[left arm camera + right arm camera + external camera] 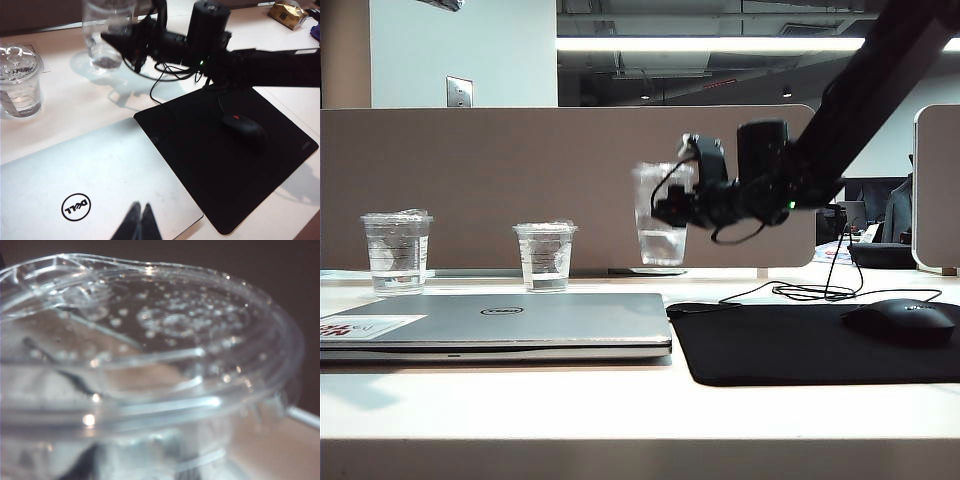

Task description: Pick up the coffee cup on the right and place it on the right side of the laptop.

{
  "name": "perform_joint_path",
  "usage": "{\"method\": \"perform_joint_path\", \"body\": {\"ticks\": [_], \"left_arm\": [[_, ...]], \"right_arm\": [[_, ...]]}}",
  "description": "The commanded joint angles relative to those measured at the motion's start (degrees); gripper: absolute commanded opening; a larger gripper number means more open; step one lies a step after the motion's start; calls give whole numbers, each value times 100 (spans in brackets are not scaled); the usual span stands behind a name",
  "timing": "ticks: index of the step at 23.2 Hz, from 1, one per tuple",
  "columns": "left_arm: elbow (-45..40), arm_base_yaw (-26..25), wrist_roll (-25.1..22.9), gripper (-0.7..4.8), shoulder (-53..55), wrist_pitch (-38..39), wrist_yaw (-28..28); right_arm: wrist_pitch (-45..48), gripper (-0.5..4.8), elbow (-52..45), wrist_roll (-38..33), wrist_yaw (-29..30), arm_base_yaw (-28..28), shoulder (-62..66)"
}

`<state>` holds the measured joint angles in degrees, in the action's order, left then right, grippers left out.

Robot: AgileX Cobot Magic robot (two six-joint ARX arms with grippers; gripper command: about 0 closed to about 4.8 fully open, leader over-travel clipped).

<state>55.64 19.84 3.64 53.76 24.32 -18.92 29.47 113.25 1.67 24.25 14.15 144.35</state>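
The coffee cup (660,215) is a tall clear cup with some water, held behind the laptop's right end with its base off the table. My right gripper (677,205) reaches in from the right and is shut on the cup's upper half. The cup's crinkled film top (165,320) fills the right wrist view, and dark fingers (82,465) show through its wall. In the left wrist view the coffee cup (105,35) sits at the black fingers (131,40). The silver Dell laptop (500,320) lies closed at front left. My left gripper (141,220) hangs shut over the laptop lid (75,185).
A black mouse pad (820,345) lies right of the laptop with a black mouse (900,320) and its cable (800,290). Two shorter clear cups (397,250) (545,255) stand behind the laptop. A beige partition (520,180) closes the back.
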Motion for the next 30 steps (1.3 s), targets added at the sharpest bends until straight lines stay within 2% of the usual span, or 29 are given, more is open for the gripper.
{"method": "perform_joint_path", "body": {"ticks": [1,5,11,17,23,30], "left_arm": [[24,-7,-22,-5,-9,-37,-39],[24,-7,-22,-5,-9,-37,-39],[24,-7,-22,-5,-9,-37,-39],[24,-7,-22,-5,-9,-39,-39],[24,-7,-22,-5,-9,-37,-39],[24,-7,-22,-5,-9,-37,-39]], "right_arm": [[155,198,44,-17,9,-9,-212],[-173,198,44,-17,37,-22,-461],[-938,202,42,-15,549,-186,-861],[-1447,202,39,39,522,-293,-1193],[-1491,202,35,238,243,-302,-1606],[-1539,203,-9,313,219,-302,-1711]]}}
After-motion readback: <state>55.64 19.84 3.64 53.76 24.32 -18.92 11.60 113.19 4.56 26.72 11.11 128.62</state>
